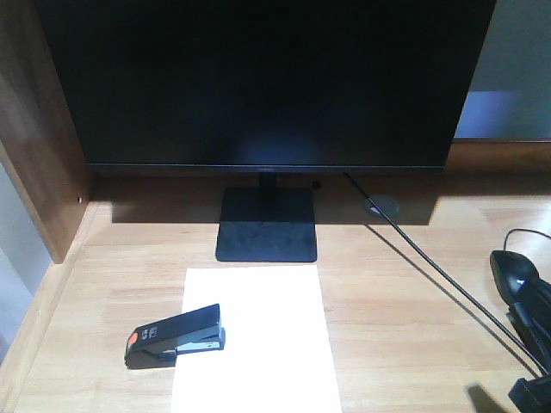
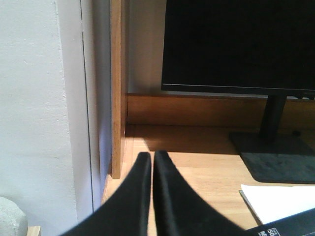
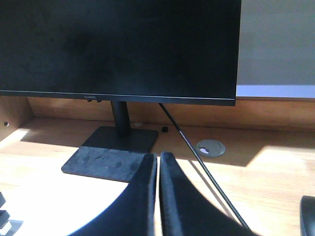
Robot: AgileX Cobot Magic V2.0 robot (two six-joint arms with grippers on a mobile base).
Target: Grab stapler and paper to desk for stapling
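Observation:
The white paper (image 1: pixel 254 335) lies flat on the pale wood desk (image 1: pixel 405 284), just in front of the monitor stand. The black stapler (image 1: pixel 176 334), orange-red patch at its left end, rests across the paper's left edge, half on the sheet and half on the desk. In the left wrist view my left gripper (image 2: pixel 152 155) is shut with nothing in it. It hovers over the desk's left part, with the paper (image 2: pixel 275 201) and a bit of the stapler (image 2: pixel 290 227) at lower right. My right gripper (image 3: pixel 158 156) is shut and empty too, with the sunlit paper (image 3: pixel 49 206) to its left.
A large black monitor (image 1: pixel 267 77) on a flat black stand (image 1: pixel 267 225) fills the back. A brown side panel (image 1: pixel 43 129) walls the left. A thin black cable (image 1: pixel 430 267) runs diagonally to the right. A black mouse (image 1: pixel 515 271) and a round cable grommet (image 1: pixel 381 206) are at right.

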